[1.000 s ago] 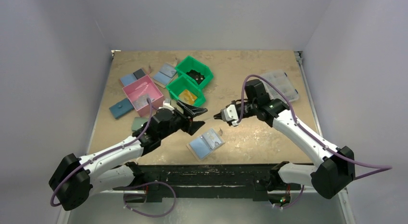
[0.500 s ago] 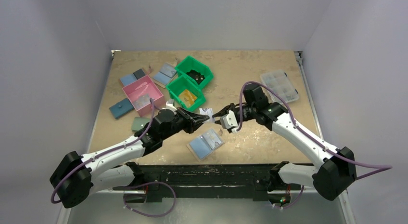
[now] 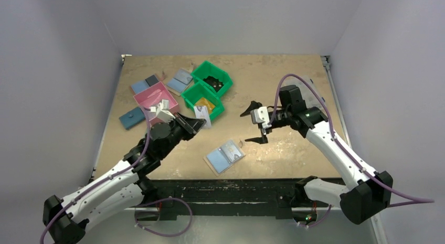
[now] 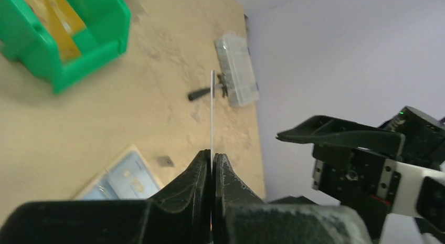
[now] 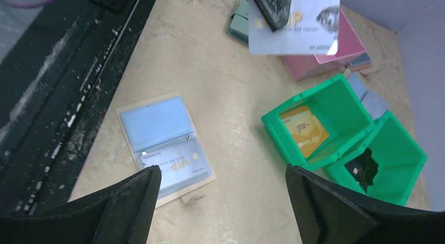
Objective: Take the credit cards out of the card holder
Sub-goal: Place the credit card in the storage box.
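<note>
Nearest me, the card holder (image 3: 224, 156) lies open and flat on the worktop (image 3: 283, 86) by the front edge. Its long axis runs on a diagonal, and one credit card (image 5: 173, 162) shows in its slot panel. The right end effector (image 3: 245, 127) hovers over the worktop, jaws spread wide and empty. The holder lies toward me and to its left, so I judge this free arm the one to make the next pull. Farther off, the left end effector (image 3: 197, 123) is clamped on a silver card (image 3: 203, 116), held in the air at the near side of the green bin (image 5: 273, 134), which has a yellow-orange card (image 5: 304, 126) inside.
</note>
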Motion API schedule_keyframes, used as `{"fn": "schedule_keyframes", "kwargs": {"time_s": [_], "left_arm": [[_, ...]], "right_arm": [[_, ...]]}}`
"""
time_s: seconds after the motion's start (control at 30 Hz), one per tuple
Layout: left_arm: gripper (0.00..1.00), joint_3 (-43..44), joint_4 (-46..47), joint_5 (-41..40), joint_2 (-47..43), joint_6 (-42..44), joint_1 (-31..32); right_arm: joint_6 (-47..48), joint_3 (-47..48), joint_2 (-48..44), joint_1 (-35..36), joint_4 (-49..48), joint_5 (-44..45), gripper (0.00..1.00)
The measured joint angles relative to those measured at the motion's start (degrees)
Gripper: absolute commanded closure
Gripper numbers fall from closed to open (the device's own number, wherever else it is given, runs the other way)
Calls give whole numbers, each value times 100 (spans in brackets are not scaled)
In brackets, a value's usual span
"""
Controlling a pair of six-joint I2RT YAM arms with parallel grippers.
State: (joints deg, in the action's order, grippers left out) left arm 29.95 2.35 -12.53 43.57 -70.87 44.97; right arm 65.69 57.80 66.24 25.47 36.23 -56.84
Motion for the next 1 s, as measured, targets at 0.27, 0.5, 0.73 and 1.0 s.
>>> {"fn": "schedule_keyframes", "kwargs": {"time_s": [0.27,0.5,0.73,1.0], "left_arm": [[100,1178,-1025,-245,192,2382,-623],[100,1547,-1023,901,841,3023,-2076],[100,1434,-431,2527,1274,2953,-4275],[100,1322,-177,3322,2260,3036,-5261]], "right_arm": [[-1117,127,-199,-323,164,-31,1],[-1585,-33,-330,-529,-37,-28,1],[-1703,-114,-330,-531,-155,-9,1],[-1703,-160,-330,-531,-164,0,1]]}}
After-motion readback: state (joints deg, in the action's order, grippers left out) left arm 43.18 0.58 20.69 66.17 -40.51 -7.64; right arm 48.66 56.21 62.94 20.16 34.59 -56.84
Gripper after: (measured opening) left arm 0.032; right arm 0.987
